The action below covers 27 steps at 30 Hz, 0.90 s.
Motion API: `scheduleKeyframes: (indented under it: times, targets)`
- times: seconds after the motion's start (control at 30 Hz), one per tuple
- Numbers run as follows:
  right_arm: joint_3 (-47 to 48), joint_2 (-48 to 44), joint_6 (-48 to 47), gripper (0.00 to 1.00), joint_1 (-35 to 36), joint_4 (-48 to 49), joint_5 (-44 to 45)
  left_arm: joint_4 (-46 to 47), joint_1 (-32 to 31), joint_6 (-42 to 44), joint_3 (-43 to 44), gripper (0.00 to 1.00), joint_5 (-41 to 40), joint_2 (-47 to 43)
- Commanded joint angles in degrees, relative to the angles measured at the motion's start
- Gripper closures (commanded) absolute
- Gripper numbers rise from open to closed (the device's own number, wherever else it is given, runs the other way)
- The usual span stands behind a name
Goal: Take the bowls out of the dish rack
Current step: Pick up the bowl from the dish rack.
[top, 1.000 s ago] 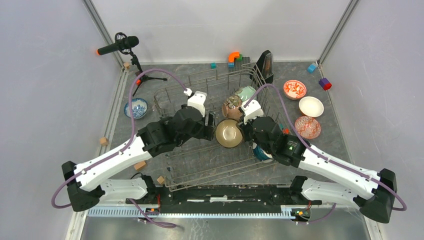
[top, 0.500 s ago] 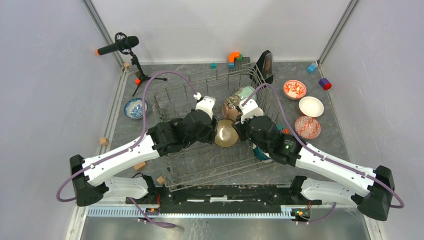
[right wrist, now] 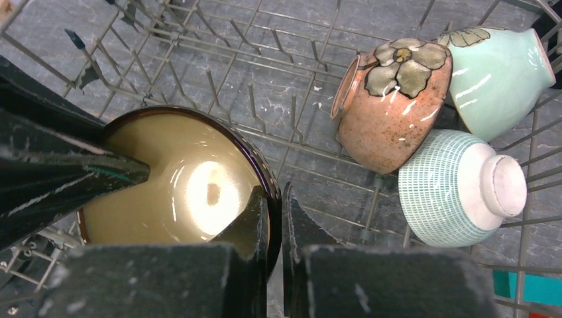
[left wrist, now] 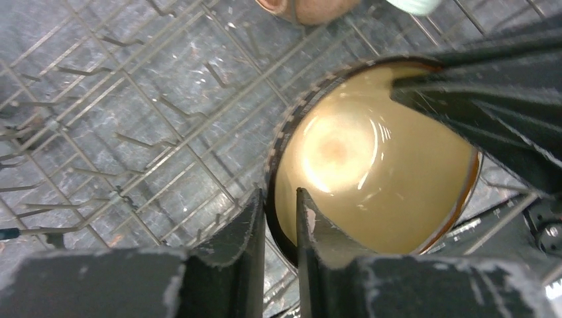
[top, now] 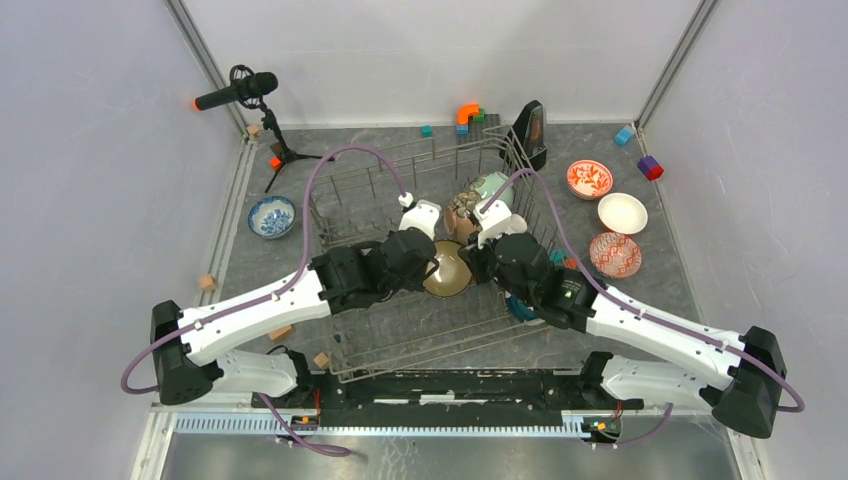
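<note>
A tan bowl (top: 447,270) with a dark rim hangs tilted over the floor of the grey wire dish rack (top: 420,325). Both grippers grip it. My left gripper (top: 431,266) (left wrist: 280,199) is shut across the rim of the tan bowl (left wrist: 371,165), one finger inside and one outside. On the opposite rim my right gripper (top: 471,266) (right wrist: 274,195) is shut on the same bowl (right wrist: 172,185). Three more bowls lie in the rack's far right corner: a brown floral one (right wrist: 391,119), a mint green one (right wrist: 504,73) and a teal one with a white base (right wrist: 457,189).
Outside the rack, a blue-white bowl (top: 271,216) sits to its left. A red floral bowl (top: 589,179), a white bowl (top: 622,213) and a red lattice bowl (top: 615,254) sit to its right. A microphone on a tripod (top: 240,90) stands at the back left, and small blocks are scattered around.
My left arm was already at the tan bowl and its jaws have closed on the rim. The bowl has tipped more on edge. The right gripper kept its hold.
</note>
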Motion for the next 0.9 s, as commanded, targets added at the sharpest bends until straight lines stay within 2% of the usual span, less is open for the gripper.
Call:
scheduleKeyframes:
  times: [0.0, 0.03, 0.13, 0.2, 0.37, 0.43, 0.57, 0.63, 0.7, 0.87]
  targets:
    - [0.98, -0.88, 1.48, 1.0, 0.09, 6.87, -1.64, -1.57, -0.09, 1.22, 1.28, 0.88, -2.74, 0.01]
    - [0.98, -0.99, 1.44, 1.0, 0.04, 6.88, -1.86, -1.57, -0.05, 1.11, 1.28, 0.96, -2.89, -0.09]
    - [1.07, -1.43, 1.45, 0.93, 0.02, 7.06, -3.19, -1.29, -0.08, 0.79, 1.2, 0.98, -3.27, -0.69]
    - [1.23, -1.62, 1.37, 0.81, 0.02, 7.21, -4.6, -1.03, -0.04, 0.72, 1.12, 0.98, -3.6, -1.11]
    - [1.89, -2.67, 1.48, 0.36, 0.05, 6.64, -8.56, -0.89, -0.05, 0.6, 0.94, 0.98, -6.89, -2.88]
    - [2.89, -3.81, 0.55, 0.26, 0.09, 5.54, -9.83, -1.44, -0.03, 1.06, 1.01, 0.98, -10.56, -4.67]
    - [7.29, -7.85, -4.13, 0.15, 0.12, -0.52, -8.21, -3.49, 1.63, 3.05, 1.84, 0.98, -20.19, -10.8]
    - [7.24, -11.1, -5.91, 0.13, 0.09, -1.42, -6.74, -3.96, 5.45, 3.86, 2.25, 0.98, -20.82, -15.0]
    - [4.99, -14.65, -6.69, 0.12, 0.08, -0.39, -5.17, -3.49, 12.2, 4.41, 2.08, 0.98, -18.54, -18.89]
    - [-3.51, -21.27, -6.06, 0.11, 0.09, 3.94, -2.03, -1.83, 32.53, 6.58, 0.54, 0.98, -11.69, -22.55]
